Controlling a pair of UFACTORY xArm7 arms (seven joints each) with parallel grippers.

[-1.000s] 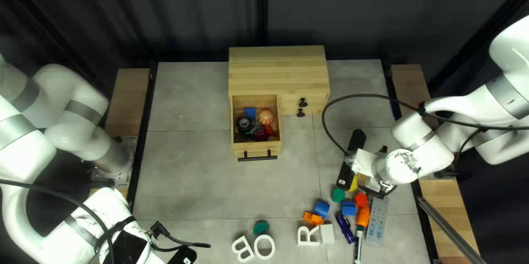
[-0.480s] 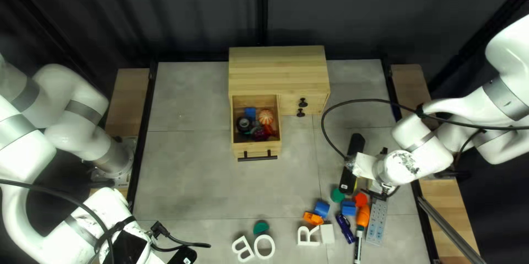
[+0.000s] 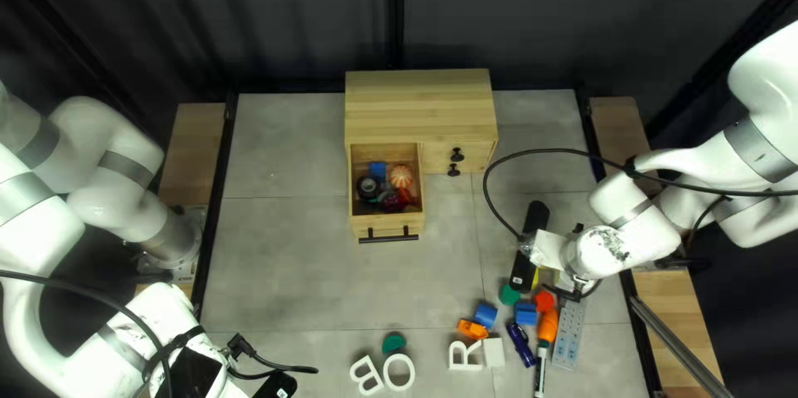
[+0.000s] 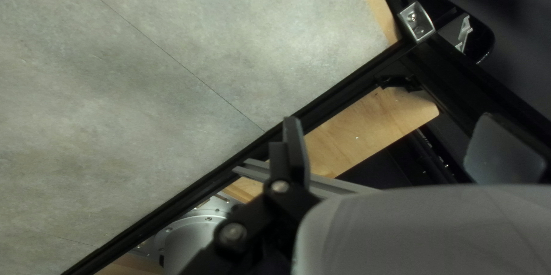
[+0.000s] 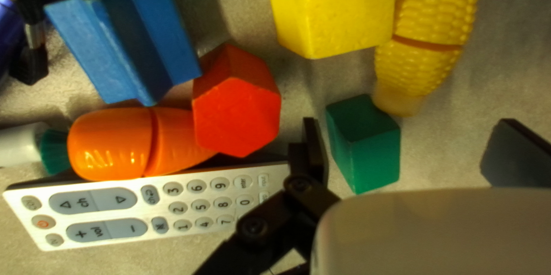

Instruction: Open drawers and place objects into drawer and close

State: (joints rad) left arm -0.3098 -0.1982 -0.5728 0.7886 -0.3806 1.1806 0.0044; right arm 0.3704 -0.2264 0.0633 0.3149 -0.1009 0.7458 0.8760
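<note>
In the top left view, my right gripper (image 3: 549,250) is over the objects at the right, its fingertips hidden; my left gripper (image 3: 199,367) is at the lower left. The left wrist view shows my left gripper (image 4: 390,128) open and empty. My right gripper (image 5: 410,131) stands open in its wrist view, with a green block (image 5: 365,147) between its fingers, close to one. Ahead are a yellow block (image 5: 334,8) and toy corn (image 5: 433,28). Beside it lie a red block (image 5: 238,113), a toy carrot (image 5: 129,143), a blue block (image 5: 129,39) and a remote (image 5: 155,203). The left drawer (image 3: 374,222) is pulled out, holding several objects.
The wooden cabinet (image 3: 420,107) stands at the table's far side. White letters (image 3: 399,372), an orange block (image 3: 472,329) and a blue flashlight (image 3: 521,346) lie near the front. A black cable (image 3: 519,150) loops from my right arm.
My right arm has shifted slightly, its black wrist camera moving a little toward the near edge. My left arm and the drawer have stayed still.
</note>
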